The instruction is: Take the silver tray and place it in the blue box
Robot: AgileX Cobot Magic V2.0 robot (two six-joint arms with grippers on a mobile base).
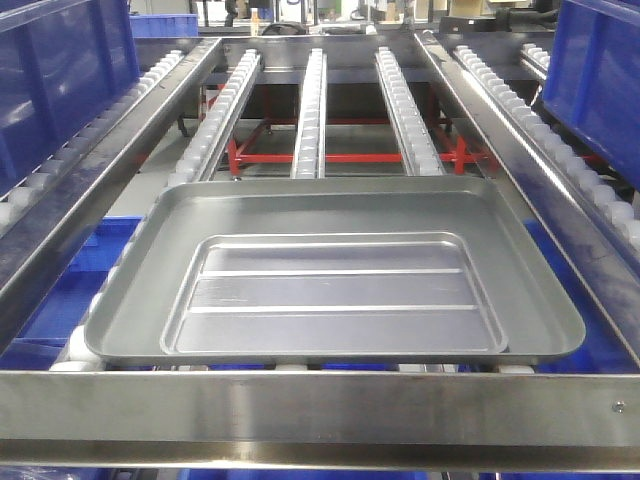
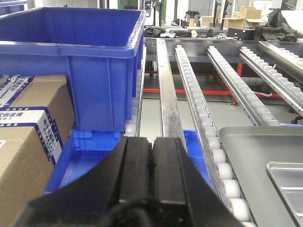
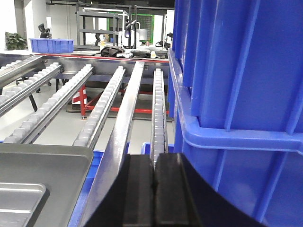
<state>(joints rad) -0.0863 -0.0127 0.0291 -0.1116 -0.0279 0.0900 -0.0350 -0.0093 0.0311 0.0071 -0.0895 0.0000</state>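
Observation:
The silver tray (image 1: 335, 275) lies flat on the roller tracks in the front view, near the front rail. Its left rim shows in the left wrist view (image 2: 265, 165) and its right corner in the right wrist view (image 3: 38, 184). A blue box (image 2: 71, 61) stands left of the tracks; it also shows in the front view (image 1: 55, 70). Another blue box (image 3: 241, 80) stands on the right, and it shows in the front view too (image 1: 600, 70). My left gripper (image 2: 152, 142) is shut and empty, left of the tray. My right gripper (image 3: 154, 161) is shut and empty, right of the tray.
Roller tracks (image 1: 310, 110) run away from me between steel side rails (image 1: 470, 100). A steel front rail (image 1: 320, 405) crosses below the tray. Cardboard cartons (image 2: 28, 137) sit at the left. Blue bins (image 2: 85, 156) lie under the tracks.

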